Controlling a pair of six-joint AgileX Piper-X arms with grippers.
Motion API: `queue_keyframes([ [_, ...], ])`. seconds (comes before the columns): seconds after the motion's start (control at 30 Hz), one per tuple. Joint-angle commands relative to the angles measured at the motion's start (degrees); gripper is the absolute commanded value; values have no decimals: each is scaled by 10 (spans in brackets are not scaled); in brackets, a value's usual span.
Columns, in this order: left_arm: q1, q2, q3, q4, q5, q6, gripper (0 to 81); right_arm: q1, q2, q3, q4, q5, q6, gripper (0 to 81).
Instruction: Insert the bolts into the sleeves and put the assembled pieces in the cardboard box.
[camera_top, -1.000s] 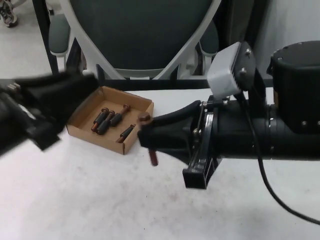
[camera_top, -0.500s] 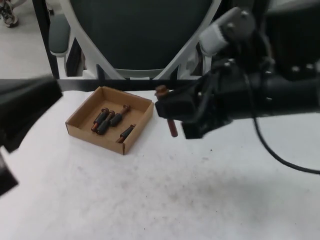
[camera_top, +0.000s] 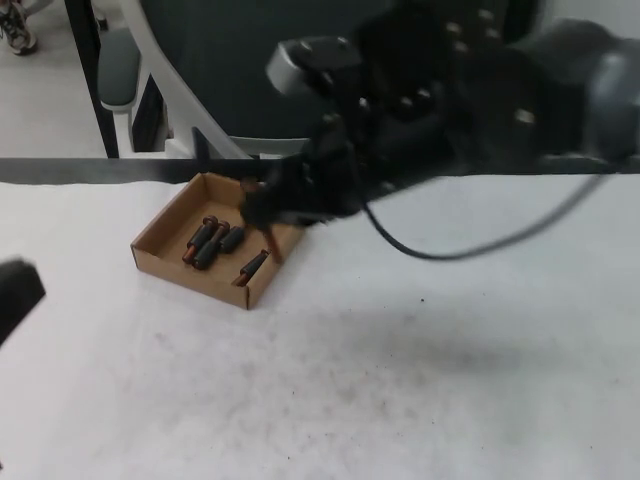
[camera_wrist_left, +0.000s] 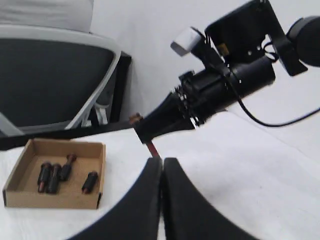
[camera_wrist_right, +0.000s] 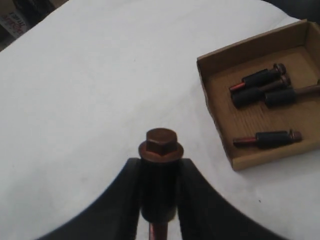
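Fingers (camera_wrist_right: 131, 200) of the right gripper (camera_wrist_right: 160, 172) clamp 1 sleeved bolt (camera_wrist_right: 160, 145), long axis upright, head up. The cardboard box (camera_wrist_right: 270, 154) lies just beside it, holding 4 assembled pieces (camera_wrist_right: 267, 138); the left gripper (camera_wrist_left: 162, 167), pinched together, stands farther off.

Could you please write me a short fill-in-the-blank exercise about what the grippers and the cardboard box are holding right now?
1. The cardboard box holds ____ assembled pieces.
2. The right gripper is shut on a sleeved ____.
3. The left gripper is ____ and holds nothing.
Missing words: four; bolt; shut.
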Motion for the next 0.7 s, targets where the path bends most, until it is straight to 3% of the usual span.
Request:
queue_keyframes([
  [0.0,1,-12,-6,58,-32,-8,8,-3,63,-78,1,-4,57,2],
  [0.37,1,-14,-6,81,-55,-5,8,-4,249,-282,43,0,263,2],
  [0.67,1,-14,-6,81,-52,-5,8,-30,332,-348,26,18,401,2],
])
